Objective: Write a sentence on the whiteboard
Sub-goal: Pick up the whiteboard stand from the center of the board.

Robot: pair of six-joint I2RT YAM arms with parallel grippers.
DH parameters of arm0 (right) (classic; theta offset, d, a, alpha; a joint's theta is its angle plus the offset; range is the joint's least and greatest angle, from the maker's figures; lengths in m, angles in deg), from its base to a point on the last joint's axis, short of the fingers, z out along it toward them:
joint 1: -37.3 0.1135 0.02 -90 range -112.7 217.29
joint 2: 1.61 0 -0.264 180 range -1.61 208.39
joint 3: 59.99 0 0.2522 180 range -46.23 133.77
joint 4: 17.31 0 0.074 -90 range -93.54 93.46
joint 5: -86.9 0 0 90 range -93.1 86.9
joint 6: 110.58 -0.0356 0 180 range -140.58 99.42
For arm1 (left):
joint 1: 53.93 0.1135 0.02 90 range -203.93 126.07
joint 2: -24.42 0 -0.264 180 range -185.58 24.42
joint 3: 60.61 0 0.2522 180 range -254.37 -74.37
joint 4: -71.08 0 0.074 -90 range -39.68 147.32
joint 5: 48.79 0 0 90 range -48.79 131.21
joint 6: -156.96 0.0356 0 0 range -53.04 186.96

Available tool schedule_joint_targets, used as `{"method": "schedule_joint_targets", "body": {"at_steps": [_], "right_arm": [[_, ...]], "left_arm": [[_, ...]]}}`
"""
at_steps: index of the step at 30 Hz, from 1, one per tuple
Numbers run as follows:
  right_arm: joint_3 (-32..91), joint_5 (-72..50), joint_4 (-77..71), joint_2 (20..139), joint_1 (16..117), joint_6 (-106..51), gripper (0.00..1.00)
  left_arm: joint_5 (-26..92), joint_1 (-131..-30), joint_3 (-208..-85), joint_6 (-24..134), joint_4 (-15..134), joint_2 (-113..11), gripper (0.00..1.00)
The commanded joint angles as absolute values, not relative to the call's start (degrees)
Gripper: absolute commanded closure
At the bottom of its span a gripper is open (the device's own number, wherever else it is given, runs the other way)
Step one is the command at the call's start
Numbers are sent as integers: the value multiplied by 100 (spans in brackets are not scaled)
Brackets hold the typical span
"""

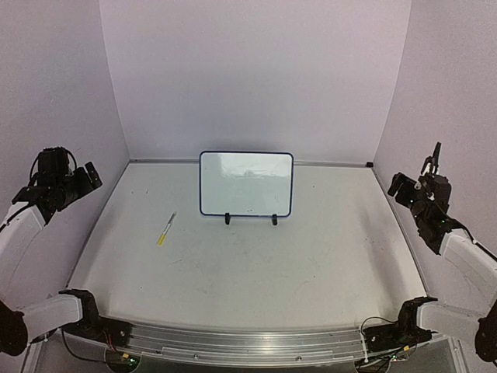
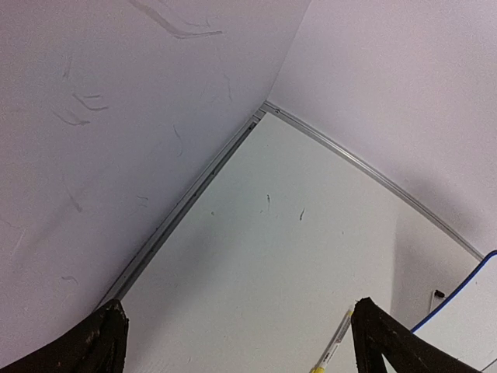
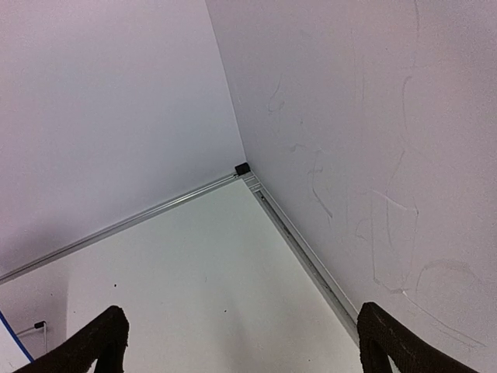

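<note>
On my flat white table [image 1: 311, 264], a slim yellow-and-white marker pen [image 1: 166, 229] lies left of centre, angled. Scuffed pale lilac walls [image 1: 256, 70] close off the left, far and right sides. A small black corner block [image 3: 242, 168] sits at the far right.

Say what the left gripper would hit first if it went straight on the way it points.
Probably the bare white table top. The open left gripper holds nothing. The yellow-and-white marker pen lies off-line beside one finger, and the blue-framed whiteboard stands further right. Depth is unclear.
</note>
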State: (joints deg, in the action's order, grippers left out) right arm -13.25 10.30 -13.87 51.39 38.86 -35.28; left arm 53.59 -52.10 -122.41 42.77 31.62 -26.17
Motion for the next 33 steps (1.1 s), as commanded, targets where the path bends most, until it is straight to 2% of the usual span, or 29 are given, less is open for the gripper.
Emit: {"method": "schedule_joint_targets", "body": {"at_steps": [1, 5, 8, 11, 13, 19, 23, 29, 33], "right_arm": [[-1095, 689, -1071, 5050, 3888, -3611, 2], [-830, -179, -841, 5145, 3888, -3673, 2], [-520, -723, -550, 5421, 3970, -3842, 2], [-274, -717, -214, 5782, 4385, -3966, 2], [-97, -428, -28, 6063, 5009, -4048, 2], [223, 57, 41, 7343, 6447, -4661, 8], [672, 680, 41, 8402, 7409, -4804, 8], [1573, 856, -59, 9873, 8052, -4933, 14], [2220, 908, -13, 10730, 8120, -4962, 23]], "left_arm": [[4819, -5209, -13430, 4669, 2469, -3064, 1], [3847, -5209, -14749, 5438, 1877, -3840, 1], [3341, -5217, -15033, 5667, 1924, -4232, 0], [2835, -5217, -14524, 5652, 2568, -4330, 1], [2784, -5205, -14093, 5634, 3062, -4324, 0], [2879, -5217, -13683, 5850, 3056, -4328, 1], [2624, -5217, -13544, 5787, 3221, -4296, 1], [2380, -5217, -13559, 5723, 3165, -4439, 0], [2332, -5219, -13550, 5710, 3174, -4408, 1]]}}
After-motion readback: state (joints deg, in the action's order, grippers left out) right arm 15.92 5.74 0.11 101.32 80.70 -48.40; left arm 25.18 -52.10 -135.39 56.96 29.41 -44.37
